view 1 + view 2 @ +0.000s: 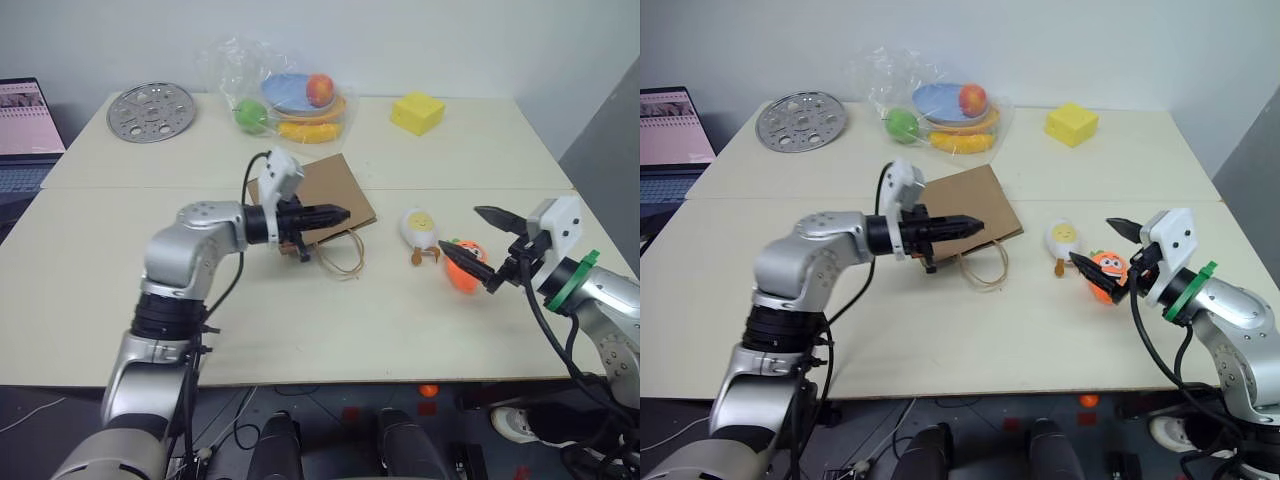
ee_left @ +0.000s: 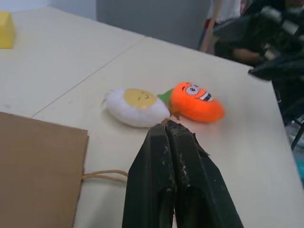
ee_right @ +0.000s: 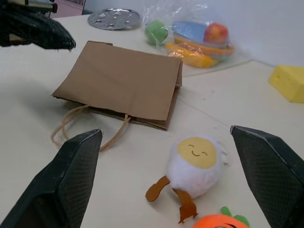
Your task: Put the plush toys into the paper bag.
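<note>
Plush toys (image 1: 440, 245) on the table beside flat paper bag (image 1: 322, 196).

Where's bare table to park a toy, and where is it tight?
Free: the near strip of table in front of the paper bag, and the stretch between the metal disc and bag. Crowded: egg toy and carrot toy by the open right claw.
</note>
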Controlling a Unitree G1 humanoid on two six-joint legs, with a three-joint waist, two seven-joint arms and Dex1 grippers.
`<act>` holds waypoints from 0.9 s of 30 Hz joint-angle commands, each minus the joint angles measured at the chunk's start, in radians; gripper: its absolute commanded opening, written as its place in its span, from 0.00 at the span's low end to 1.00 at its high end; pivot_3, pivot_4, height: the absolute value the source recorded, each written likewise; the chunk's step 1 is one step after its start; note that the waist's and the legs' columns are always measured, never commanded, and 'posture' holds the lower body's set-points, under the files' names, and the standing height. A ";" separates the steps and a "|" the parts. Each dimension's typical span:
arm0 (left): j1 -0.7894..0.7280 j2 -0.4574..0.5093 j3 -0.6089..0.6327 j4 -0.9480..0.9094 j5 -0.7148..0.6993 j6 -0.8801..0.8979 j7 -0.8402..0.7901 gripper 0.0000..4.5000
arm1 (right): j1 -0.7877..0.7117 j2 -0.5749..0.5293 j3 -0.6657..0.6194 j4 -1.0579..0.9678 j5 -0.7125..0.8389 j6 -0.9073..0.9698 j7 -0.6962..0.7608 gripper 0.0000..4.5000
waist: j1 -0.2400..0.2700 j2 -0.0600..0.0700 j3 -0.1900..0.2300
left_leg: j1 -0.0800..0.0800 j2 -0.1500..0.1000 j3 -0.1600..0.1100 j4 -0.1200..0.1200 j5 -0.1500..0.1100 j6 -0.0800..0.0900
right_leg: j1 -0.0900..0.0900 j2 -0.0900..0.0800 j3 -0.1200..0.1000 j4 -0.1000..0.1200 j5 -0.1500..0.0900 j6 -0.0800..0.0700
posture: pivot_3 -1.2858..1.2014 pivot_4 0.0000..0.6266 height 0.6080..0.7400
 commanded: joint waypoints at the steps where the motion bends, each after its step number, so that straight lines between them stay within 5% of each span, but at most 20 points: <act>1: -0.058 0.006 0.062 0.017 -0.087 0.080 -0.004 0.01 | -0.035 -0.006 0.037 -0.056 0.023 0.037 0.005 1.00 | 0.001 0.000 0.000 | 0.000 0.000 0.000 0.000 0.000 0.000 | 0.000 0.000 0.000 0.000 0.000 0.000 | 0.52 0.24 1.00; 6: -0.107 0.001 0.118 0.041 -0.155 0.143 0.027 0.00 | -0.076 0.038 0.131 -0.083 0.014 0.083 -0.017 0.92 | 0.002 0.000 0.000 | 0.000 0.000 0.000 0.001 0.000 0.000 | 0.000 0.000 0.000 0.000 0.000 0.000 | 0.52 0.24 1.00; 12: 0.053 0.088 -0.062 -0.102 0.014 -0.111 -0.045 0.00 | -0.049 0.052 0.096 -0.085 0.025 0.086 -0.021 0.49 | 0.004 0.000 0.000 | 0.000 0.000 0.000 0.000 0.000 0.000 | 0.000 0.000 0.000 -0.001 0.000 0.000 | 0.52 0.24 1.00; 18: 0.181 0.110 -0.043 -0.127 0.032 -0.279 -0.080 0.00 | -0.029 0.036 0.084 -0.108 0.013 0.091 -0.023 0.01 | 0.005 0.000 0.000 | -0.001 0.000 0.000 0.000 0.000 0.000 | 0.000 0.000 0.000 -0.001 0.000 -0.001 | 0.52 0.24 1.00; 22: 0.352 0.174 -0.059 -0.156 0.088 -0.496 -0.178 0.00 | -0.015 0.038 0.089 -0.120 0.006 0.092 -0.027 0.01 | -0.003 0.000 0.000 | 0.000 0.001 0.002 0.000 0.000 0.000 | -0.001 0.000 0.001 -0.001 -0.003 -0.005 | 0.52 0.24 1.00; 27: 0.372 0.121 -0.112 -0.079 0.230 -0.730 -0.105 0.00 | -0.020 0.051 0.097 -0.128 0.002 0.098 -0.048 0.01 | 0.022 0.000 0.000 | 0.000 0.001 0.001 0.001 0.000 0.000 | -0.001 0.000 0.001 0.001 -0.006 -0.010 | 0.52 0.24 1.00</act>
